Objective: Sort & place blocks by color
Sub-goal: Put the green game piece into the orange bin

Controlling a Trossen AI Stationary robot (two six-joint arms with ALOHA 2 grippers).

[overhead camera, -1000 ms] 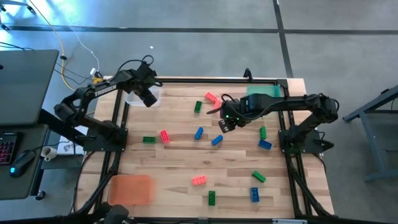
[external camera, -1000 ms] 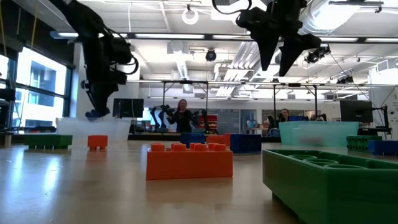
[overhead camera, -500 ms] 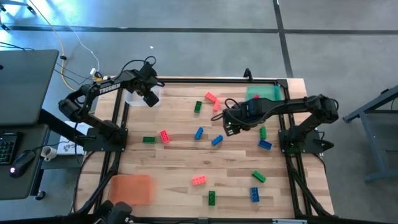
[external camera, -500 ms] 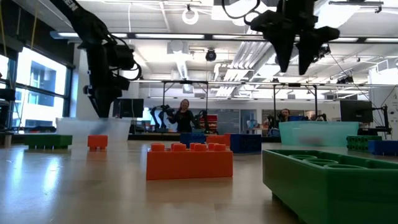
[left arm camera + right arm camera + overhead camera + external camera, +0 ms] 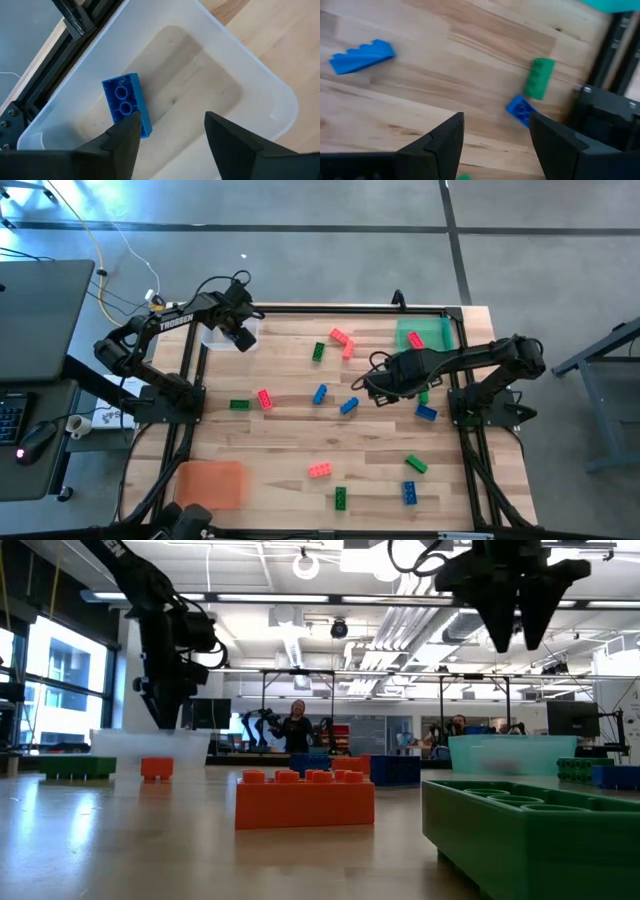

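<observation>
High view, blocks scattered over the wooden surface (image 5: 300, 500): four blue (image 5: 319, 393), five green (image 5: 239, 405) and four red-orange (image 5: 321, 470) counted loose on the boards. One more blue block (image 5: 126, 104) lying inside the clear tray (image 5: 260, 90) at the far left corner, directly beneath the left tool (image 5: 167, 132), fingers spread, nothing pinched. Right tool (image 5: 380, 393) hovering mid-surface near the green tray (image 5: 440, 332), fingers likewise spread and empty. Orange tray (image 5: 210, 482) at the near left.
</observation>
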